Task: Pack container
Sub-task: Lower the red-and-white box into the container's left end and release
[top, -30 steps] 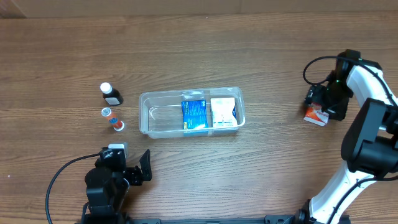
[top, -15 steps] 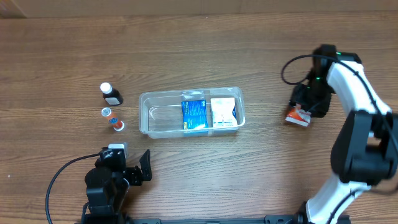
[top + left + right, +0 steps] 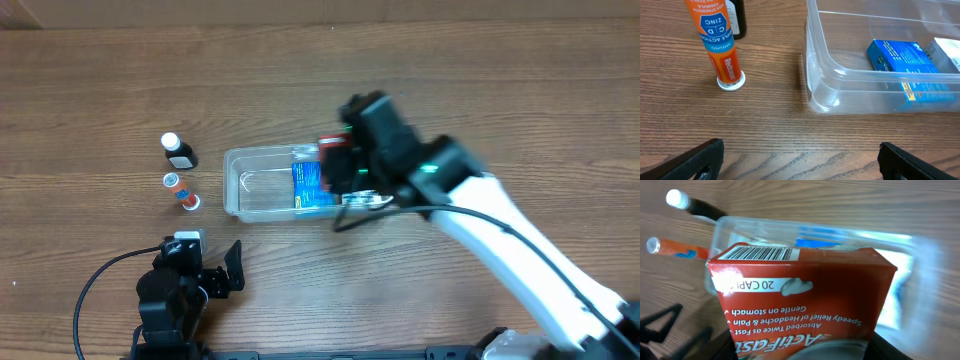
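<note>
The clear plastic container lies mid-table with a blue box inside it. Above the container's right half hangs a red medicine box, and my right gripper is shut on it. In the right wrist view the red box fills the frame between the jaws of the right gripper, with the container and the blue box below it. My left gripper stands open near the table's front edge, short of the container's left end wall, holding nothing.
A dark bottle and an orange tube stand left of the container; the left wrist view shows the tube close ahead. A white box lies beside the blue box, hidden under the right arm from overhead.
My right gripper closed on the red box at the far right, lifted it and swept it left to above the container. The left arm has not moved.
</note>
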Motion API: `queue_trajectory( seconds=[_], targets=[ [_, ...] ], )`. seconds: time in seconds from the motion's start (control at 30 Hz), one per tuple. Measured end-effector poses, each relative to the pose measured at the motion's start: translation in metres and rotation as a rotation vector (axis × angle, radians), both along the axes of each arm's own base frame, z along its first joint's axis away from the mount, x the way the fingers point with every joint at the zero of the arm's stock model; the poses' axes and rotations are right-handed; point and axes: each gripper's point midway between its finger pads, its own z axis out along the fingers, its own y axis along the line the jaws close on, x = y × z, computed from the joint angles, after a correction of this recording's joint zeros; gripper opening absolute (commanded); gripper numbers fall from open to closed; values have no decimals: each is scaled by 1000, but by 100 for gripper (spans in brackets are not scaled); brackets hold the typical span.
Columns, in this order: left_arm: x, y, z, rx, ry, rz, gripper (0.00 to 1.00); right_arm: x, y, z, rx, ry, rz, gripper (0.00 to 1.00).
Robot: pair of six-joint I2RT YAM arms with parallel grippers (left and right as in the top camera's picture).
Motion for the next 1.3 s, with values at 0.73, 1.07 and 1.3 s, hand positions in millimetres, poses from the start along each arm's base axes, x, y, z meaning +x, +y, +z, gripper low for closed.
queue_trajectory(
  seconds=[0.73,1.07,1.3],
  targets=[
    [0,0,0,0,0,0,100,1,104,-150,-32,160,94,68],
    [0,0,0,0,0,0,100,17,105,-149,11,147,35,69],
    [0,0,0,0,0,0,100,21,109,-147,33,132,36,69]
  ],
)
